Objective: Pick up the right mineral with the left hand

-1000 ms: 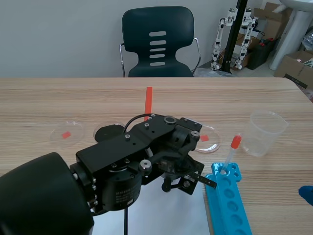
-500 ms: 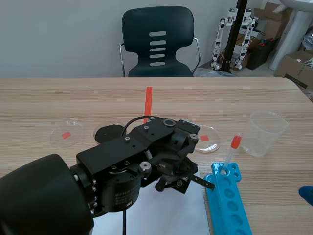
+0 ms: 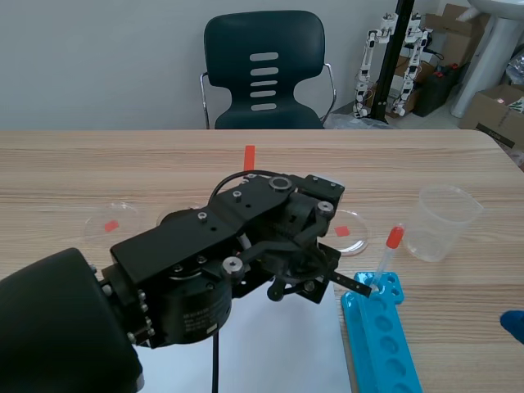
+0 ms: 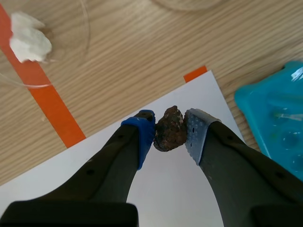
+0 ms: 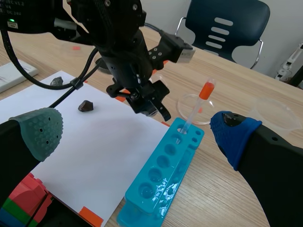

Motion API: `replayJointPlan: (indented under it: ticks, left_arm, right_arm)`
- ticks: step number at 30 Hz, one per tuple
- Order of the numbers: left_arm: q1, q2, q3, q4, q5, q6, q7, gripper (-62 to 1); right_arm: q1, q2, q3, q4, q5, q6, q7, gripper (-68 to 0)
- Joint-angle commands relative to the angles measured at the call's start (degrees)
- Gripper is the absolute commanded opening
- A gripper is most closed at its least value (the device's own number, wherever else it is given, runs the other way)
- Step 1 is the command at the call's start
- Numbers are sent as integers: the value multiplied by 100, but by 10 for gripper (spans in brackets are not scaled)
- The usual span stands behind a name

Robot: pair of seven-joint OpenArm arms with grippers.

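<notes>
Broadly, the wooden table (image 3: 458, 164) fills the lower two thirds of the scene view. The left arm (image 3: 205, 270) sprawls from the lower left corner to the middle, bent down over the white sheet (image 3: 278, 352) at bottom centre. At lower right lies the blue tube rack (image 3: 385, 344), with a clear plastic cup (image 3: 442, 219) beyond it at right of centre and an orange-capped tube (image 3: 387, 254) standing in the rack's far end. The right gripper (image 5: 135, 135) sits at the lower right edge, its fingers spread wide with nothing between them.

Seen from the left wrist, the left gripper (image 4: 169, 130) has its two pads clamped on the flanks of the brown mineral (image 4: 169, 138). The stone is over the sheet's corner, close beside the rack; whether it is off the paper I cannot tell. The grasp looks made, so the step in hand is the lift. The stone is lumpy and held only near the pad tips, so it could pivot or slip. Best to hold the squeeze constant and rise straight up, slowly, without swinging toward the rack and its tube, and to stay clear of the petri dish (image 4: 80, 47) ahead of the fingers
</notes>
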Motion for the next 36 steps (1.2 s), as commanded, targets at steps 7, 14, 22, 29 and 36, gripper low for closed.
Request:
replayJointPlan:
  ticks: [7, 14, 22, 29, 36]
  left_arm:
    - [304, -1110, -138, 1687, 2, -13, -516, -493]
    - [1119, -2588, -743, 3340, -212, -372, -1545, -493]
    - [2680, -4374, -1705, 4806, -520, -981, -3322, -494]
    - [4588, -5241, -2990, 5521, -535, -1093, -4428, -494]
    - [6432, -5228, -4417, 6000, -420, -1189, -5176, -494]
  right_arm:
    - [35, 11, 37, 118, 42, 0, 85, 4]
    - [35, 11, 37, 118, 42, 0, 85, 4]
    - [35, 11, 37, 118, 42, 0, 85, 4]
    - [35, 11, 37, 118, 42, 0, 85, 4]
    - [35, 11, 37, 118, 42, 0, 85, 4]
